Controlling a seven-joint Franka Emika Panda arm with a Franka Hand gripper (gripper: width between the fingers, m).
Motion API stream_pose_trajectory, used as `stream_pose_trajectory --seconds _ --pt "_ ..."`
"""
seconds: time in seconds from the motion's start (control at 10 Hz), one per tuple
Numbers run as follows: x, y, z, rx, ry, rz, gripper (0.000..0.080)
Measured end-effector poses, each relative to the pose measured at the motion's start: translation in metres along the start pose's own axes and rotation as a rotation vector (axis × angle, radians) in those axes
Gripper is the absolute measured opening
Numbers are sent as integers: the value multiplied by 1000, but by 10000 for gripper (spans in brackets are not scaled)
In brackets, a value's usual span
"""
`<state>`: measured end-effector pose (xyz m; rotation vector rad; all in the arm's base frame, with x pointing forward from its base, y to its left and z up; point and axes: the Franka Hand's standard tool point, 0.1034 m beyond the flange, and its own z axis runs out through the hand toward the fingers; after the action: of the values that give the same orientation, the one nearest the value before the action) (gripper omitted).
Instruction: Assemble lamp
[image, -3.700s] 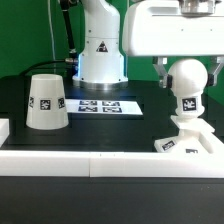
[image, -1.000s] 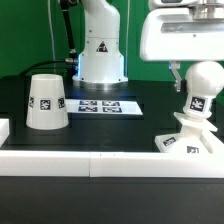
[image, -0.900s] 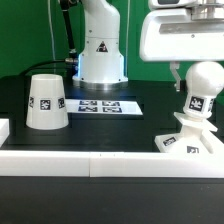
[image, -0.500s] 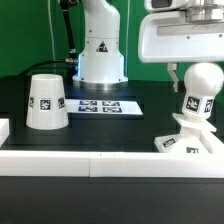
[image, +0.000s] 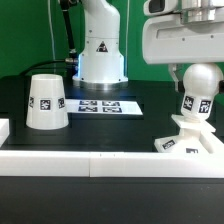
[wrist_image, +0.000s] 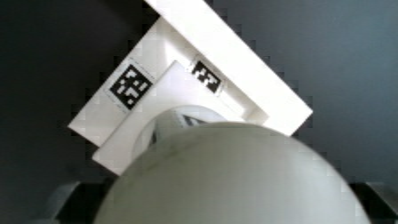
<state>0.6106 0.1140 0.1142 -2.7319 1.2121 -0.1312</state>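
My gripper is shut on the round white bulb at the exterior view's right, one finger showing beside it. The bulb leans slightly, and its stem reaches down to the flat square base; I cannot tell whether it is seated. In the wrist view the bulb fills the foreground between the dark fingers, with the tagged base beyond it. The tapered shade stands mouth-down at the exterior view's left, far from the gripper.
The marker board lies flat in the middle, in front of the white robot pedestal. A white rail runs along the front edge. A small white block sits at the far left.
The gripper and the bulb have shifted slightly toward the exterior view's right, and the bulb now leans a little. The shade and the base have not moved.
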Motion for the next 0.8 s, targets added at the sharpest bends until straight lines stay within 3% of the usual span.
stream_pose_trajectory --seconds 0.2,0.8 --pt "4 2 -1 14 -13 153 579" --pt "-2 3 3 19 -35 500 579"
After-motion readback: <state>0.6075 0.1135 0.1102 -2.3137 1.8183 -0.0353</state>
